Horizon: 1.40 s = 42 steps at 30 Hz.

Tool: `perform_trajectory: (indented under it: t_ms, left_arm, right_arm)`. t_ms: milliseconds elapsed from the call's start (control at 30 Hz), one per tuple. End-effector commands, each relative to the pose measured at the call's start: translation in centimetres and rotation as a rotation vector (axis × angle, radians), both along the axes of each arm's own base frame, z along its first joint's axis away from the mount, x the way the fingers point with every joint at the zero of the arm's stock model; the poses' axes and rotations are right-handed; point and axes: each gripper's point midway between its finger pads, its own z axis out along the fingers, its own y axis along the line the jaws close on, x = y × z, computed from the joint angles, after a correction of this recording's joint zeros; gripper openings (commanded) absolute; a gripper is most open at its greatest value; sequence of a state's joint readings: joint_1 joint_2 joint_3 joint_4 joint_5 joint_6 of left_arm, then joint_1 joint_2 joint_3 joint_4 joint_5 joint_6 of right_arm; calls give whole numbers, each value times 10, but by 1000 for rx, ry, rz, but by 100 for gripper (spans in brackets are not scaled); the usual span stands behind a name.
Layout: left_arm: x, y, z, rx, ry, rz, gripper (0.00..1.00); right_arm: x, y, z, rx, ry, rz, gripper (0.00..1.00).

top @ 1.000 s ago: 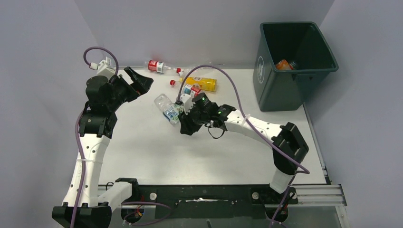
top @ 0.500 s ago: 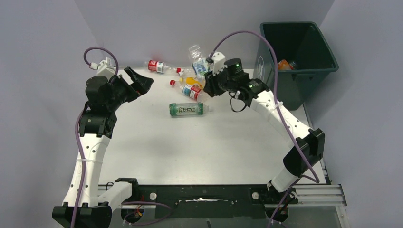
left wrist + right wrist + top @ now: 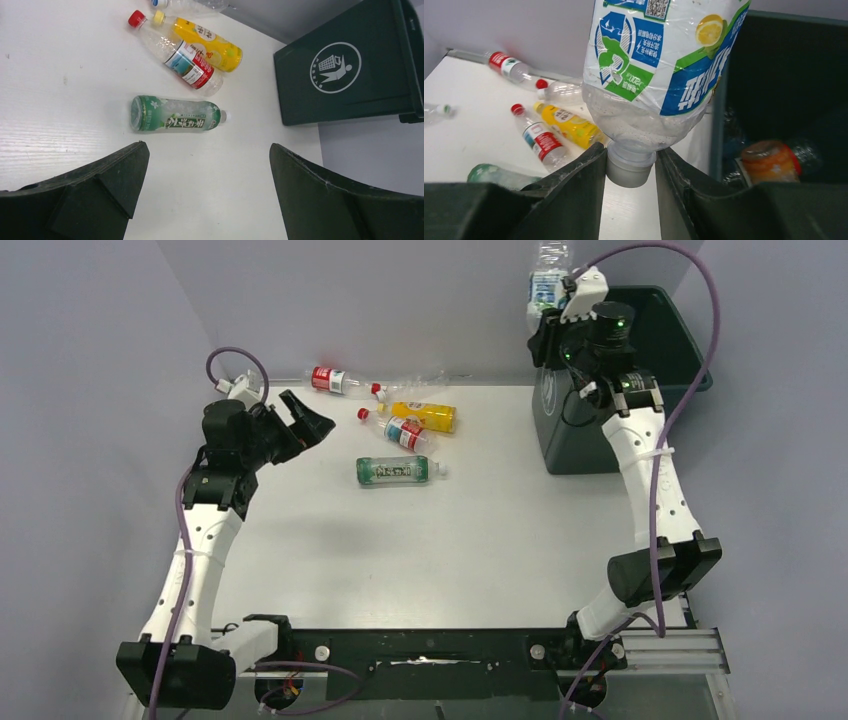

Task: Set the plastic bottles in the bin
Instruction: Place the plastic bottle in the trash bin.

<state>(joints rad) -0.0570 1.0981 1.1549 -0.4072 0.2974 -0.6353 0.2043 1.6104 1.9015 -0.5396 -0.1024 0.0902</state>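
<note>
My right gripper point(image 3: 552, 322) point(image 3: 630, 156) is shut on the white cap of a clear plastic bottle with a blue and green label point(image 3: 547, 280) point(image 3: 664, 55). It holds the bottle up beside the left rim of the dark green bin point(image 3: 585, 435) point(image 3: 345, 75) point(image 3: 784, 75). An orange bottle point(image 3: 771, 161) lies inside the bin. A green-labelled bottle point(image 3: 398, 470) point(image 3: 175, 115), a red-labelled one point(image 3: 400, 432) point(image 3: 182, 62) and a yellow one point(image 3: 428, 416) point(image 3: 205, 40) lie on the table. My left gripper point(image 3: 303, 422) point(image 3: 207, 146) hovers open and empty to their left.
More bottles lie by the back wall: a red-labelled one point(image 3: 335, 380) point(image 3: 506, 64) and a clear one with a white cap point(image 3: 415, 390) point(image 3: 561, 92). Another small clear bottle point(image 3: 434, 112) shows at the far left. Grey walls enclose the white table point(image 3: 450, 550).
The right arm has carried the blue-labelled bottle from mid-table up and right to the bin's rim. The green-labelled bottle, hidden before, now shows. The left arm shifted slightly right.
</note>
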Motion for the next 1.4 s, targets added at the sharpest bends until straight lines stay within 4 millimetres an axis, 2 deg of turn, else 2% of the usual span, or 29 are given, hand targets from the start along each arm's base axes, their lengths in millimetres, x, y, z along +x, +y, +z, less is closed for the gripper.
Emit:
perform_trajectory:
  t_ms: [0, 100, 200, 333, 467, 533, 633, 700, 767, 833, 933, 1033, 1233, 1367]
  left_arm:
    - [8, -6, -1, 9, -31, -52, 93]
    - [12, -8, -13, 14, -1, -62, 93]
    - [18, -10, -28, 25, 30, -70, 93]
    - [25, -16, -50, 49, 72, -82, 93]
    - [34, -26, -70, 107, 106, -96, 93]
    - [38, -34, -79, 146, 119, -116, 93]
    - [45, -46, -92, 204, 132, -142, 93]
    - [50, -52, -103, 240, 143, -154, 93]
    - [55, -57, -113, 268, 155, -169, 93]
    - [60, -61, -122, 293, 165, -186, 93]
    - [68, -67, -131, 343, 157, -221, 93]
    - [73, -74, -135, 361, 147, -260, 93]
    - [81, -83, -146, 389, 134, -315, 93]
    - [92, -82, -154, 429, 132, -309, 93]
  right_arm:
    - [-9, -52, 60, 59, -142, -127, 30]
    - [-7, -83, 61, 65, -142, -196, 31]
    - [-4, -103, 53, 68, -119, -243, 32]
    - [0, -123, 35, 83, -78, -289, 33]
    - [4, -134, 19, 94, -39, -319, 41]
    - [5, -137, 14, 97, -24, -329, 51]
    - [5, -142, 9, 103, -6, -347, 72]
    - [4, -143, 8, 106, 0, -349, 82]
    - [2, -142, 9, 109, 8, -347, 88]
    - [-2, -140, 12, 111, 10, -344, 90]
    - [-13, -131, 22, 120, -5, -318, 91]
    - [-23, -112, 26, 108, -4, -273, 92]
    - [-46, -46, 20, 50, 13, -158, 93]
    - [-66, 1, 4, 46, 43, -48, 93]
